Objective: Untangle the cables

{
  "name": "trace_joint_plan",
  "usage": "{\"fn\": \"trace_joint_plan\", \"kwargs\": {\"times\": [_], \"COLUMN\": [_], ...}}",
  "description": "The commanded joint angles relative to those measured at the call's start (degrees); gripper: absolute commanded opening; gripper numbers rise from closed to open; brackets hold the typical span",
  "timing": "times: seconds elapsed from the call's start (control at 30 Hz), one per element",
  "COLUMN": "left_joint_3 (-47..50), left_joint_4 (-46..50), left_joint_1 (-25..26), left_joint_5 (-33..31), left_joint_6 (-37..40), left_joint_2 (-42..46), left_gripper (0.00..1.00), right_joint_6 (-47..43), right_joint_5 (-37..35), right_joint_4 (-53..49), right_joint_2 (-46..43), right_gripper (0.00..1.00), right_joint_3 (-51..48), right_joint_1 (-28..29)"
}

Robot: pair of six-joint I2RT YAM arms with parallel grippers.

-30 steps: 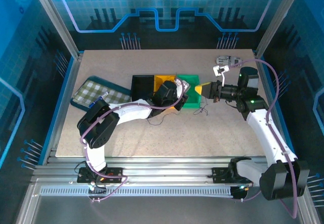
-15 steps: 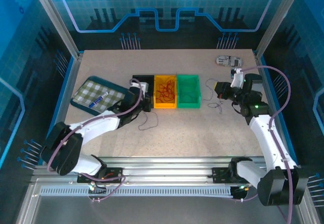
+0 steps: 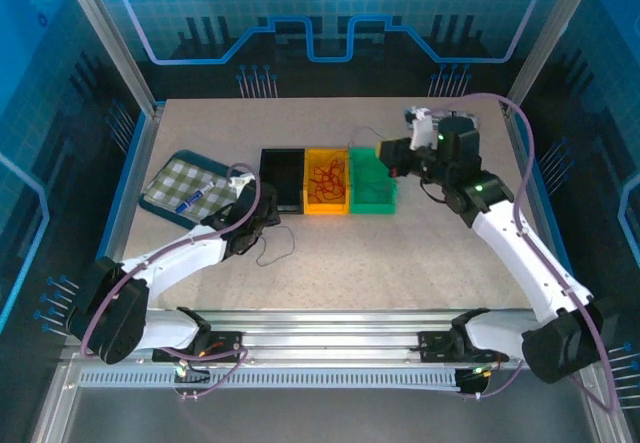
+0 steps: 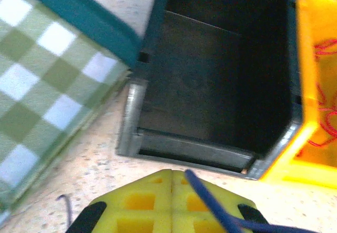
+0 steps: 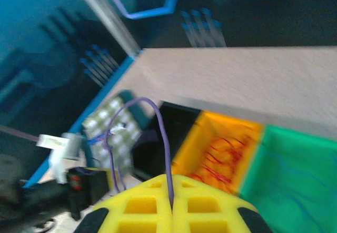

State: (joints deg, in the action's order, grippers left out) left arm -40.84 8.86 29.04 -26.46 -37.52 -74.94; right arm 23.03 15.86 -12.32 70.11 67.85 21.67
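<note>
The left claw (image 3: 258,221) sits low over the worktop (image 3: 400,263), just short of the near left corner of the black bin (image 3: 282,178). In its wrist view the yellow fingers (image 4: 152,206) are pressed together, pinching a dark cable (image 4: 210,209) that runs out from between them to the right. From above, a thin dark loop (image 3: 278,250) lies on the worktop just beside this claw, on its near right, and leads up to it. A short dark strand (image 4: 67,209) lies on the worktop left of the fingers.

Left of the claw is a teal tray (image 3: 152,206) lined with checked cloth (image 3: 185,178); a blue pen (image 3: 196,201) lies on the cloth.

Beyond the claw three bins stand touching in a row: the black one, a yellow bin (image 3: 312,201) in the middle and a green bin (image 3: 372,201) on the right. The red cables (image 3: 326,176) lie tangled inside the yellow bin. The black bin's floor looks bare in the left wrist view.

The right claw (image 3: 382,153) hangs above the far edge of the green bin. Its yellow fingers (image 5: 142,206) are also closed, nipping a thin violet cable (image 5: 158,120) that rises from the seam between them, arches over and drops to the left.
</note>
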Motion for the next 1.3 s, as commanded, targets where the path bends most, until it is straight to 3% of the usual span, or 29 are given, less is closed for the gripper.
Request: {"fn": "trace_joint_plan", "kwargs": {"times": [0.0,0.3,0.57,0.7,0.9,1.27], "left_joint_3": [-3.2,-4.0,-4.1,-4.0,-3.5,-2.5], "left_joint_4": [9.2,16.6,17.8,16.7,15.5,15.5], "left_joint_1": [-0.3,-1.6,-4.0,-4.6,-5.9,-6.3], "left_joint_5": [-8.9,-13.0,-12.9,-13.0,-12.2,-11.5], "left_joint_6": [-5.8,-11.3,-11.2,-9.9,-9.2,-10.0], "left_joint_2": [1.7,2.4,3.1,3.1,3.3,3.4], "left_gripper": [0.00,0.00,0.00,0.00,0.00,0.00], "right_joint_6": [-0.3,3.2,9.6,12.7,11.4,4.4], "right_joint_5": [0.6,4.7,7.2,7.6,5.7,-1.1], "right_joint_4": [4.7,13.5,17.1,21.0,17.7,10.5], "right_joint_2": [6.7,32.5,48.9,53.5,56.5,48.9], "right_gripper": [0.01,0.01,0.00,0.00,0.00,0.00], "right_joint_3": [4.9,24.4,40.3,40.8,36.7,22.8], "right_joint_1": [4.5,12.3,14.4,14.8,14.9,15.0]}}
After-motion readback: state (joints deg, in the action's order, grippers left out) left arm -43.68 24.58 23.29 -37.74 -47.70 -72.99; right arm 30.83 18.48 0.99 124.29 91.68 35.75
